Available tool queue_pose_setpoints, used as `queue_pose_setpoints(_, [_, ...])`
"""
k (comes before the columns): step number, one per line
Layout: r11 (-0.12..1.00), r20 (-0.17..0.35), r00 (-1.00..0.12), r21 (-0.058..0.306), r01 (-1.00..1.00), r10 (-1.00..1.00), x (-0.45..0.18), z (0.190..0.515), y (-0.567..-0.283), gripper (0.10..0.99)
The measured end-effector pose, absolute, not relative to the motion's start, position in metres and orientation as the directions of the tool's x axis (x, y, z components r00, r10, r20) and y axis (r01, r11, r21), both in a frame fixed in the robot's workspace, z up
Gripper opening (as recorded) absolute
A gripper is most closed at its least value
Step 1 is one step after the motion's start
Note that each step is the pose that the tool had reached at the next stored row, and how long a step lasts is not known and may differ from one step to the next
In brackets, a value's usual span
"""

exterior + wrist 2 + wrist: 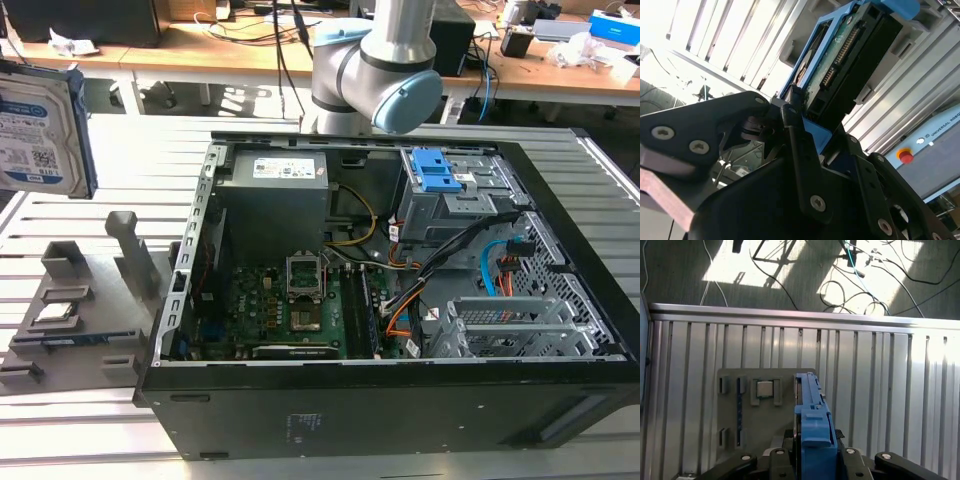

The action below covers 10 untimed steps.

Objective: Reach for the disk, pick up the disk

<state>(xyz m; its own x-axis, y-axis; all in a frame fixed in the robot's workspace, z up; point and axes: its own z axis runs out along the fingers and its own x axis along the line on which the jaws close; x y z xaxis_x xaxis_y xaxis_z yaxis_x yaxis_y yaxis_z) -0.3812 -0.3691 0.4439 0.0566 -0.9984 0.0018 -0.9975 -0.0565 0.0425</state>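
Blue plastic frames the disk [40,130], and my jaws are clamped on that frame at one end, holding it in the air off the table [70,430], at the exterior view's left of the open computer case [330,420]. I judge it stiff, dense and shock-shy, best gripped by the bracket edges. Its long axis runs straight out from my jaws.

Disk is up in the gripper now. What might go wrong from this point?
1. The gripper clamps the disk near one end, so most of it overhangs; it may tilt or slip.
2. In the first wrist view the disk hangs above the grey fixture plate holding the processor chip; a drop could strike them.
3. The open case wall stands nearby; a swing might clip it.
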Motion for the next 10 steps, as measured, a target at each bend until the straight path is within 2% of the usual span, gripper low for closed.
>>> queue_pose_setpoints(10, [-0.056,0.002,0.057,0.042,-0.998,-0.998,-0.381,0.475,-0.369,0.369])
